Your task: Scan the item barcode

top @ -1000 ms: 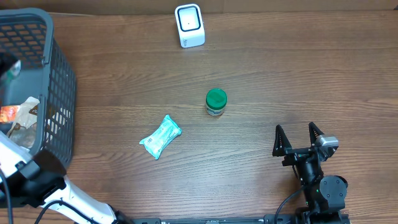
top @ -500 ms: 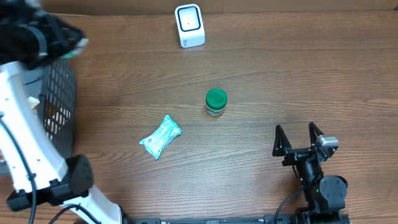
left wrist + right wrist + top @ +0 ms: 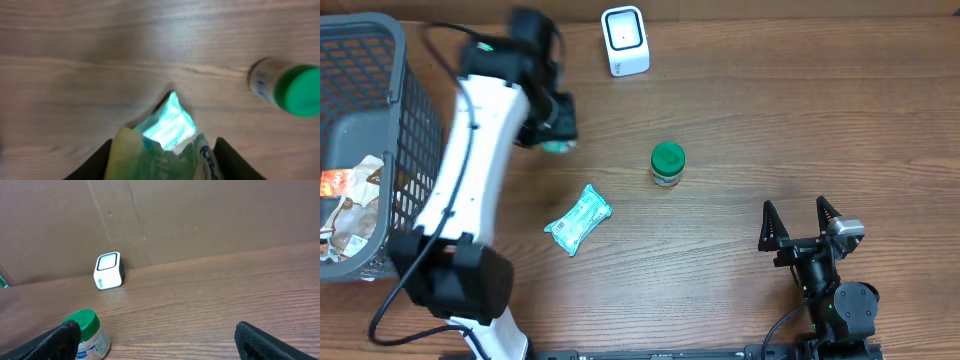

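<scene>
Pinching a crinkly green-and-yellow packet (image 3: 159, 156), the left claw (image 3: 552, 126) hangs above the wooden surface (image 3: 770, 120), left of centre, between the basket (image 3: 420, 150) and the jar (image 3: 667, 164). Wrist view: packet sits between both dark fingers (image 3: 92, 164), bright teal pouch on the surface beyond it; print is blurred and no barcode can be made out. Left arm is motion-blurred in the overhead view. White scanner (image 3: 625, 41) stands upright at the far edge, to the right of the held packet and well apart from it. Green-lidded jar is upright near the middle. Second, teal pouch (image 3: 578, 220) lies flat on the surface, nearer than the left claw, not touching anything. Grey mesh basket at far left holds some wrappers (image 3: 345, 195). Right claw (image 3: 797, 222) sits low at the near right with its fingers spread wide, nothing between them, facing the jar and scanner.
</scene>
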`<state>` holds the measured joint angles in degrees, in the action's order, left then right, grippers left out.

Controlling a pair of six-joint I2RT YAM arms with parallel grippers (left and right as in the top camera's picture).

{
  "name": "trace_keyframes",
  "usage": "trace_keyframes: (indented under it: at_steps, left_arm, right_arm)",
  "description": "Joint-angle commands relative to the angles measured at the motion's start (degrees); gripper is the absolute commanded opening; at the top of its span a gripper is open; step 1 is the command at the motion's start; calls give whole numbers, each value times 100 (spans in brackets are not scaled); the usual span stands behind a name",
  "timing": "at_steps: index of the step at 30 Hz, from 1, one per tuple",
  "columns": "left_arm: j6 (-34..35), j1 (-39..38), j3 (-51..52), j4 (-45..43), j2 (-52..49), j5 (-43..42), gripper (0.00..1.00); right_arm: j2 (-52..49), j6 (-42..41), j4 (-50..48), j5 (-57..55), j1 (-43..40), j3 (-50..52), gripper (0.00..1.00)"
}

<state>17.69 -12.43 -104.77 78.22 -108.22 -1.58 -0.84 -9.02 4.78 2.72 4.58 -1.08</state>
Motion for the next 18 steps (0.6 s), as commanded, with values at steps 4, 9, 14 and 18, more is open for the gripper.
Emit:
trace_keyframes:
  at_steps: [4, 9, 14, 18]
  left_arm:
    - [323, -267, 1567, -1626, 33, 203, 39]
    - [575, -302, 2400, -2533, 33, 199, 49]
    - [516, -302, 2404, -2594, 35, 273, 62]
    - [505, -245, 1814, -2251, 35, 446, 70]
  right_arm:
    - [68, -11, -20, -13, 28, 63, 100]
    - [68, -13, -20, -13, 28, 63, 100]
    - [68, -13, -20, -13, 28, 63, 100]
    - [68, -11, -20, -13, 28, 63, 100]
